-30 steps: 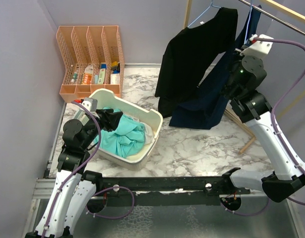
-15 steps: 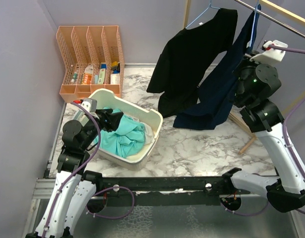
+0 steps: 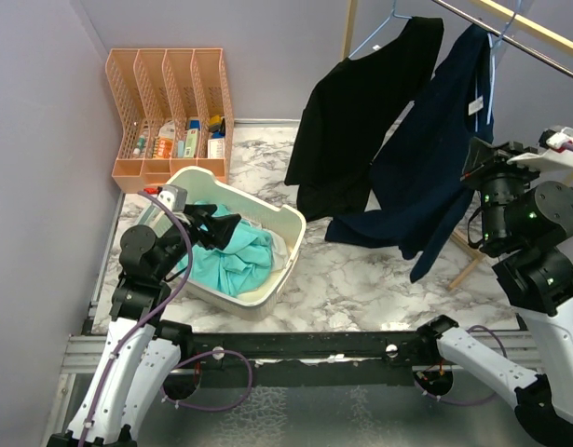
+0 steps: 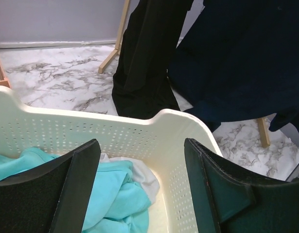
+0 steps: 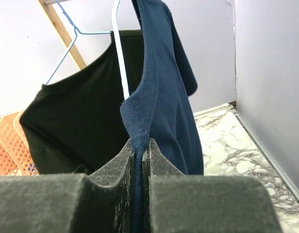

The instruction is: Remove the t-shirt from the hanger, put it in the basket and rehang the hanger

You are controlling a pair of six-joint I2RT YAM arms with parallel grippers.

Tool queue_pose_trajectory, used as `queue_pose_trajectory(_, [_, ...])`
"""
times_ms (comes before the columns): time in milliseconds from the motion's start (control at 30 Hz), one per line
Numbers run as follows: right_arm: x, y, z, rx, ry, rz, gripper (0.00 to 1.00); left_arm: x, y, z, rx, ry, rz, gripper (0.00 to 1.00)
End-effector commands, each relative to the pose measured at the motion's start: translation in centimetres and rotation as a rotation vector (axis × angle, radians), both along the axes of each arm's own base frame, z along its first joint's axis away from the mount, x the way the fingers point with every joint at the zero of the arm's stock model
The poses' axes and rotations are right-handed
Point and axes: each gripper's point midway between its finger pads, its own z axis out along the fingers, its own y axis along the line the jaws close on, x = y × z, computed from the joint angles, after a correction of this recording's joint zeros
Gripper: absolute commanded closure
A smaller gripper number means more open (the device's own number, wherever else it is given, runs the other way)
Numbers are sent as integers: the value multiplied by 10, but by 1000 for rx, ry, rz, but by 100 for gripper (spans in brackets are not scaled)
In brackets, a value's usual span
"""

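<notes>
A navy t-shirt (image 3: 433, 168) hangs from a light blue hanger (image 5: 121, 60) on the rail at the back right. My right gripper (image 5: 139, 148) is shut on the navy shirt's collar (image 5: 139, 109) and holds it pulled away from the rail; in the top view it (image 3: 474, 173) is at the shirt's right edge. A black t-shirt (image 3: 356, 112) hangs on a blue hanger (image 5: 66, 46) to the left of it. My left gripper (image 4: 142, 170) is open and empty over the cream basket (image 4: 188, 141).
The cream basket (image 3: 284, 244) holds teal and white cloth (image 3: 232, 256). An orange file rack (image 3: 170, 107) stands at the back left. A wooden rack leg (image 3: 468, 270) lies on the marble table right of centre. Walls close in left and right.
My right gripper has moved right and toward the near side, drawing the navy shirt out and down from the rail. The left arm has barely moved.
</notes>
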Motion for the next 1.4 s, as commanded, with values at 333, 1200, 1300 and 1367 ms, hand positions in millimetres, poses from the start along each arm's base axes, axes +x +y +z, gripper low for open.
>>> queue_pose_trajectory(333, [-73,95,-4,-79,182,694,99,-38,-41,84,-148,-235,-328,4])
queue_pose_trajectory(1200, [-182,133,-69,-76,333,1202,99,-77,-195,179,-94,-292,-1153,10])
queue_pose_trajectory(1300, [-181,134,-71,-74,335,1209,99,-83,-204,177,-103,-308,-1174,11])
queue_pose_trajectory(1367, [-182,136,-74,-73,339,1225,99,-85,-210,176,-108,-307,-1187,11])
